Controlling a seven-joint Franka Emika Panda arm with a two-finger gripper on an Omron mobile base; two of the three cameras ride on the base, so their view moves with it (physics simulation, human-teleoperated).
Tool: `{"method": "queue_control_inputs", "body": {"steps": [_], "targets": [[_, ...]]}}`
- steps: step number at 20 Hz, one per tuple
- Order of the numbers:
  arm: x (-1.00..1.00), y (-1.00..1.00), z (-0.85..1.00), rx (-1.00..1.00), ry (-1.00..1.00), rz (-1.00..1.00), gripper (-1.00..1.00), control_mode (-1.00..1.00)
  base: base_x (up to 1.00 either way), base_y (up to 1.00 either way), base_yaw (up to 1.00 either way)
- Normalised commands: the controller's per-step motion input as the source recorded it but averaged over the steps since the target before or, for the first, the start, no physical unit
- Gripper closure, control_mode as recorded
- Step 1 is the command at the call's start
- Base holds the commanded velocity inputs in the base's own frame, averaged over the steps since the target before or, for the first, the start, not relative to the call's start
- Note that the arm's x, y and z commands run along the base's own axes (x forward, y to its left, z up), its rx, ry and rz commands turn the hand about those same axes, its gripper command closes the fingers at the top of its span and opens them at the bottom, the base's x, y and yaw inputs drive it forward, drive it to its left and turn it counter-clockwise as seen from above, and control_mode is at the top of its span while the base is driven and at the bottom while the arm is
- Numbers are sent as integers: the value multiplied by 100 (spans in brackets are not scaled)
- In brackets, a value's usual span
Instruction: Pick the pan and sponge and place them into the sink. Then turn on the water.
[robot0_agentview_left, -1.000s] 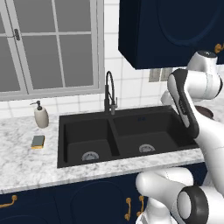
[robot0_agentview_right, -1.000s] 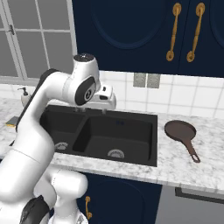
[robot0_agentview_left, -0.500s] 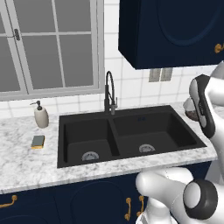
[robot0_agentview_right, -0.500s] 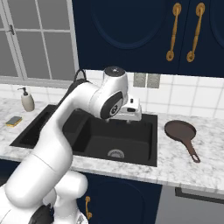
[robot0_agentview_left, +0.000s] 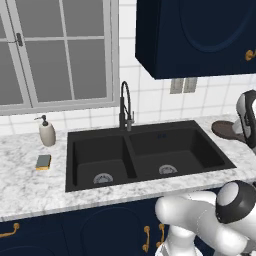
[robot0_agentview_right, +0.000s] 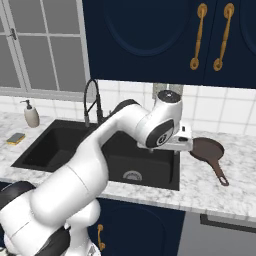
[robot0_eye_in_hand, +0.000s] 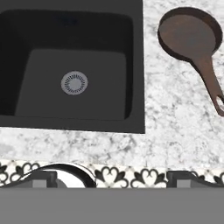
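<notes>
The dark brown pan (robot0_agentview_right: 206, 149) lies on the marble counter right of the sink (robot0_agentview_right: 60, 161), handle toward the front edge. In the hand view the pan (robot0_eye_in_hand: 189, 33) sits at the upper right, beside the sink's right basin (robot0_eye_in_hand: 39, 109) with its round drain. My gripper (robot0_agentview_right: 183, 145) hovers above the sink's right rim, just left of the pan and apart from it. It is open, with its fingertips (robot0_eye_in_hand: 43, 178) wide apart and nothing between them. The sponge (robot0_agentview_left: 43, 161) rests on the counter left of the sink (robot0_agentview_left: 72, 187). No water runs from the black faucet (robot0_agentview_left: 125, 105).
A beige soap dispenser (robot0_agentview_left: 46, 132) stands behind the sponge, under the window. Dark blue wall cabinets (robot0_agentview_right: 165, 40) hang above the counter. Bare marble counter (robot0_eye_in_hand: 175, 127) lies between the sink's right rim and the pan handle. My arm (robot0_agentview_left: 247, 125) hides part of the pan at the right edge.
The arm has swung right, from above the middle of the sink to its right rim next to the pan. The jaws stay wide. Pan and sponge have not moved.
</notes>
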Motion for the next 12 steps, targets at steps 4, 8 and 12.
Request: {"method": "queue_control_inputs", "body": {"steps": [4, 8, 12], "targets": [[4, -56, -37, 0, 4, 0, -100, -100, 0, 0, 0], [19, -51, -35, 0, 4, 0, -100, -100, 0, 0, 0], [33, -51, -30, 0, 6, 0, -100, -100, 0, 0, 0]]}}
